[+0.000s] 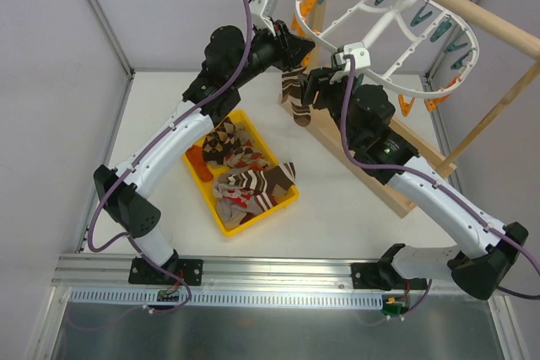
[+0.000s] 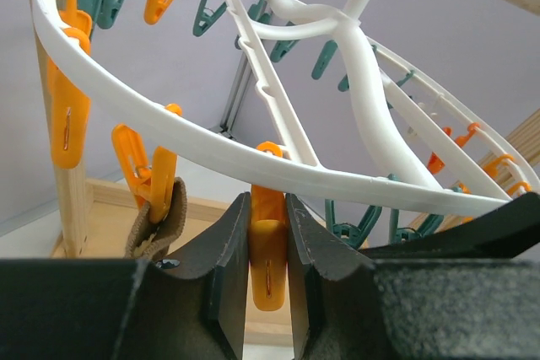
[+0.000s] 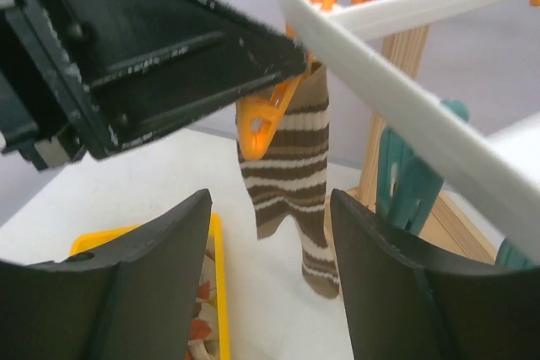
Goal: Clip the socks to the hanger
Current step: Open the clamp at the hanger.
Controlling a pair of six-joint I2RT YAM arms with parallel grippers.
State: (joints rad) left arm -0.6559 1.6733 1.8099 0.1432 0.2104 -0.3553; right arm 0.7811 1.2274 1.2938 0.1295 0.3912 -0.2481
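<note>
The white oval hanger (image 1: 384,35) hangs from a wooden pole, with orange and teal clothespins around its rim (image 2: 211,145). A brown-and-cream striped sock (image 1: 297,94) hangs from an orange clothespin (image 2: 150,176) and shows in the right wrist view (image 3: 295,166). My left gripper (image 2: 268,233) is shut on the neighbouring orange clothespin (image 2: 268,250) at the hanger's near-left rim. My right gripper (image 3: 270,233) is open and empty, just in front of the hanging sock. Several more patterned socks (image 1: 240,174) lie in the yellow tray.
The yellow tray (image 1: 221,217) sits on the table left of centre, its edge also in the right wrist view (image 3: 215,246). The wooden stand's base (image 1: 371,170) and slanted pole (image 1: 472,10) stand at the right and back. Both arms crowd under the hanger's left rim.
</note>
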